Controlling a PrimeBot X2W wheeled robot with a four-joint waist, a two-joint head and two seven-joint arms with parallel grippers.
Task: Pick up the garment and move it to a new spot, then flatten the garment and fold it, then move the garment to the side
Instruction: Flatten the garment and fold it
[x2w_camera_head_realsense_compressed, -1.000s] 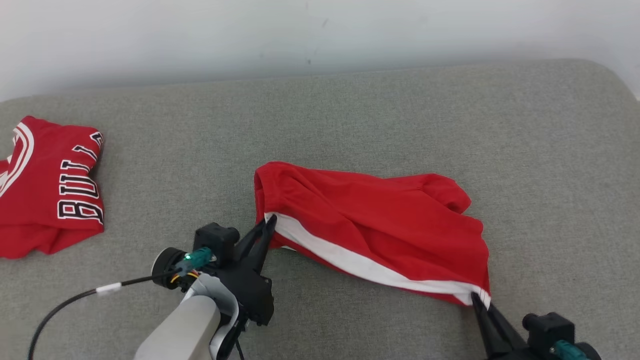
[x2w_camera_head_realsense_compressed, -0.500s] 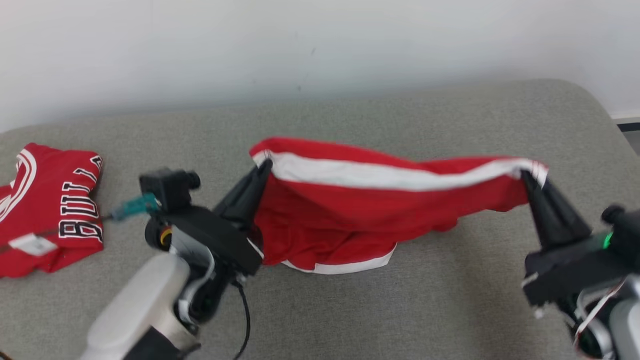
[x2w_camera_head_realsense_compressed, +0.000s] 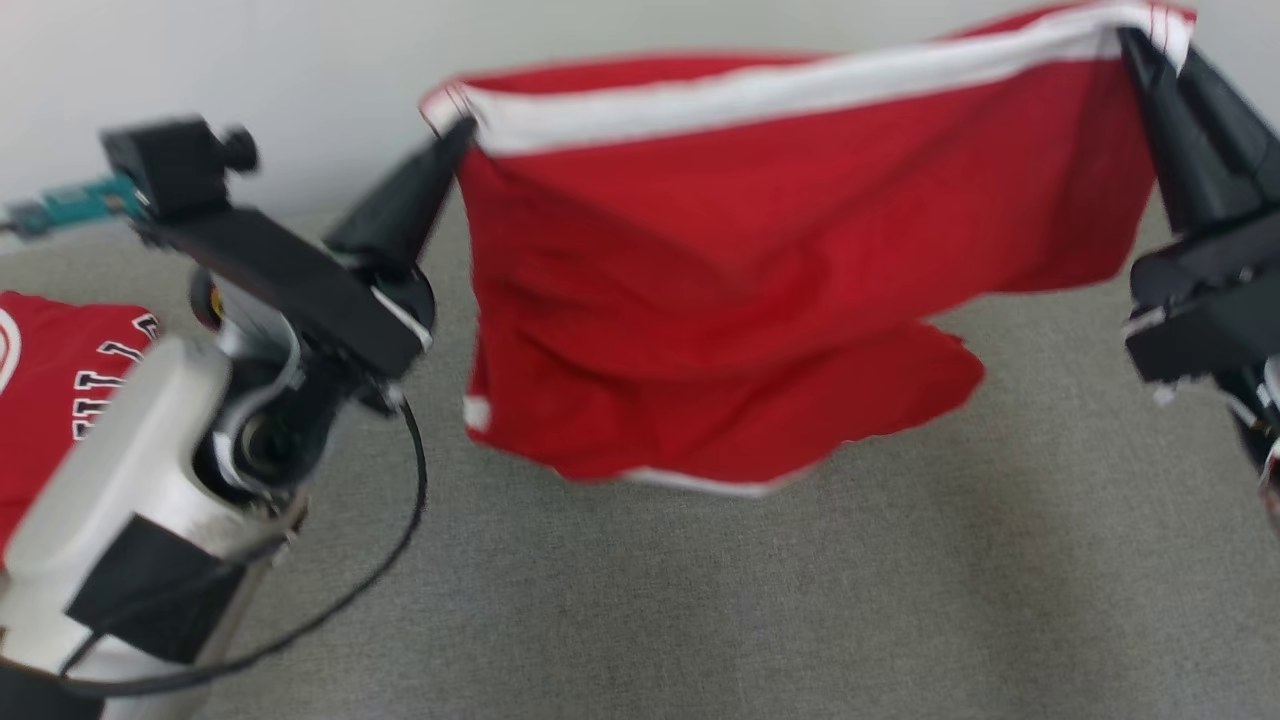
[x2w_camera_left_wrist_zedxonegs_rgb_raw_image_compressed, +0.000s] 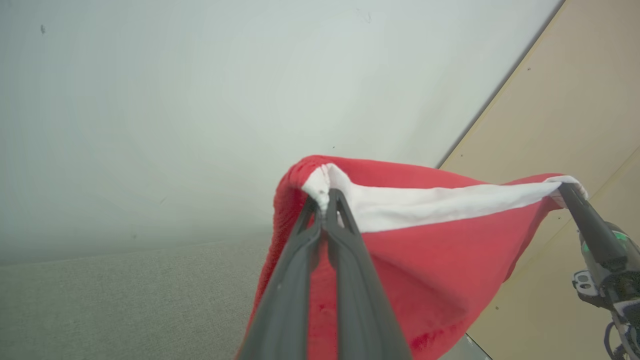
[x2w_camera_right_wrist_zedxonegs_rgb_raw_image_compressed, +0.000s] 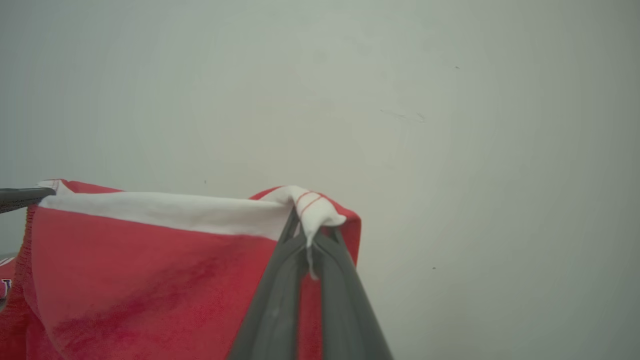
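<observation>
- Grey woven padded surface (x2w_camera_head_realsense_compressed: 700, 600) spreads in front.
- Left claw (x2w_camera_head_realsense_compressed: 455, 135) and right claw (x2w_camera_head_realsense_compressed: 1135, 45), each pinched shut on a white-banded corner, hold the soft red garment (x2w_camera_head_realsense_compressed: 760, 250) stretched in the air above it.
- Lettered red jersey (x2w_camera_head_realsense_compressed: 60, 380) lies at left.
- Plain pale wall (x2w_camera_head_realsense_compressed: 300, 60) behind.

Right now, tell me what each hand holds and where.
Both grip the red garment by its white band: left hand at one end, right hand at the other.

Grey fabric-covered surface (x2w_camera_head_realsense_compressed: 700, 600), red lettered jersey (x2w_camera_head_realsense_compressed: 45, 390) lying at its left edge.
</observation>
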